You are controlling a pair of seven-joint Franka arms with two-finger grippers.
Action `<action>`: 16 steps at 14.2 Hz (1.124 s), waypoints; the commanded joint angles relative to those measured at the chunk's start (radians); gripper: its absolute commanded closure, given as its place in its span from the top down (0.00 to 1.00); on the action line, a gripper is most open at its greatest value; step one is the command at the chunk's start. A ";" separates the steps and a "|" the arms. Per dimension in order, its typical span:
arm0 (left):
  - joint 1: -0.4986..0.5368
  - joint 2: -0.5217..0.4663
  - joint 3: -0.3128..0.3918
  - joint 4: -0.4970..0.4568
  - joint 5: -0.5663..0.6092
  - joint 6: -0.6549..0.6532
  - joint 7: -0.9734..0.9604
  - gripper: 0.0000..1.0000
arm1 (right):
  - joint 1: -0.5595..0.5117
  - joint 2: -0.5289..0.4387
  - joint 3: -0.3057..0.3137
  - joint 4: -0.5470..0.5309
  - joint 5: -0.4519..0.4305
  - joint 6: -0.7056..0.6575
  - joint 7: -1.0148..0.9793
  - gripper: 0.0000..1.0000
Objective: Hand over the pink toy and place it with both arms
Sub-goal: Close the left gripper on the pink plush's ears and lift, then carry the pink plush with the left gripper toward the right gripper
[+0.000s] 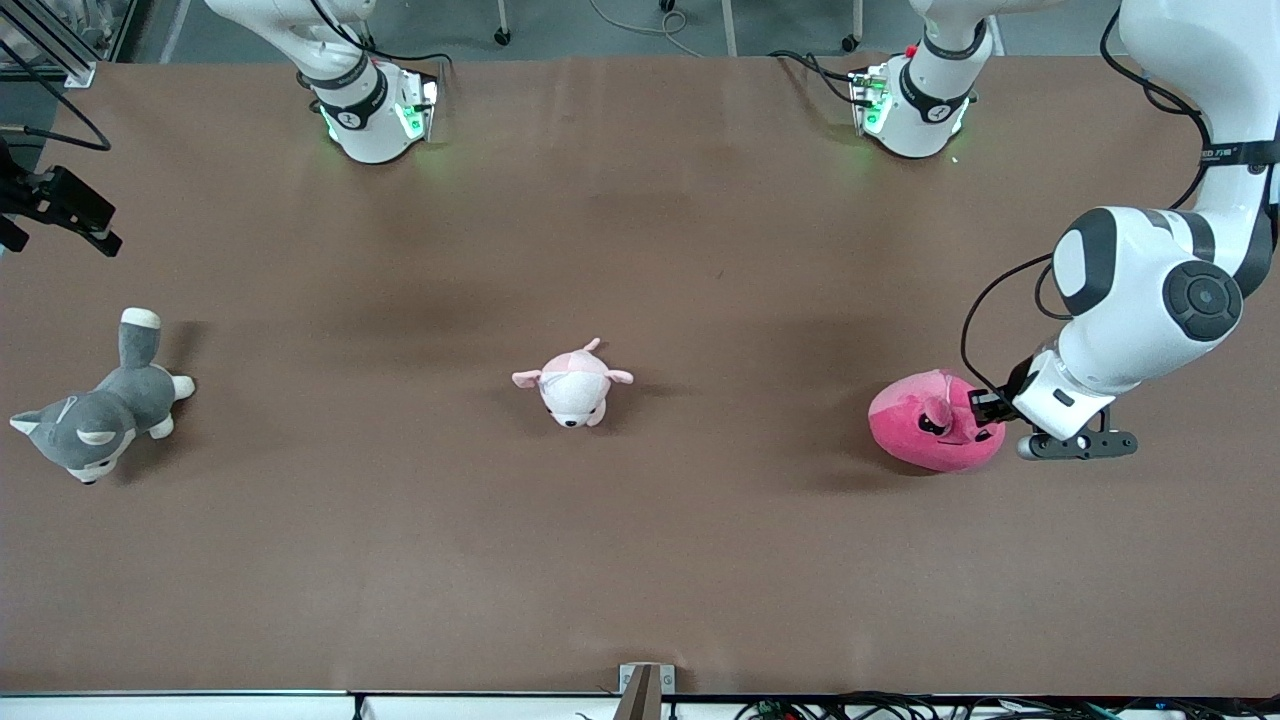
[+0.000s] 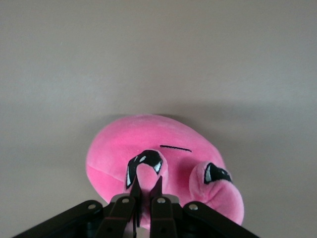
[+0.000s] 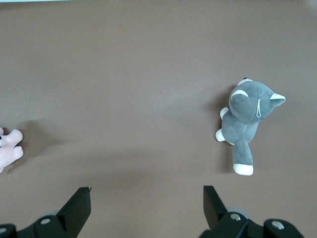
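The pink toy [image 1: 925, 435], a round hot-pink plush with dark angry eyes, lies on the brown table toward the left arm's end. My left gripper [image 1: 985, 405] is down at the toy, at its side toward that end of the table. In the left wrist view the gripper [image 2: 147, 177] is shut on a small nub by one eye of the pink toy [image 2: 148, 139]. My right gripper [image 3: 147, 193] is open and empty, held high over the table toward the right arm's end. It shows in the front view.
A pale pink-and-white plush [image 1: 572, 385] lies mid-table and shows in the right wrist view [image 3: 9, 146]. A grey-and-white plush dog [image 1: 100, 415] lies at the right arm's end, also seen from the right wrist [image 3: 247, 119]. My right gripper [image 1: 60, 205] juts in over that end.
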 commanded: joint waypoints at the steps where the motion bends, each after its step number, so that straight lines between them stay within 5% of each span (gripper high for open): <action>1: -0.001 -0.040 -0.060 0.048 -0.016 -0.021 -0.026 0.00 | -0.009 -0.002 0.004 -0.004 0.006 -0.040 -0.010 1.00; 7: -0.040 -0.028 -0.256 0.261 -0.011 -0.149 -0.344 0.01 | -0.005 0.002 0.005 0.003 0.007 -0.082 0.002 1.00; 16: -0.421 0.056 -0.258 0.523 -0.037 -0.214 -0.926 0.01 | -0.003 0.022 0.008 0.022 0.056 -0.074 -0.007 1.00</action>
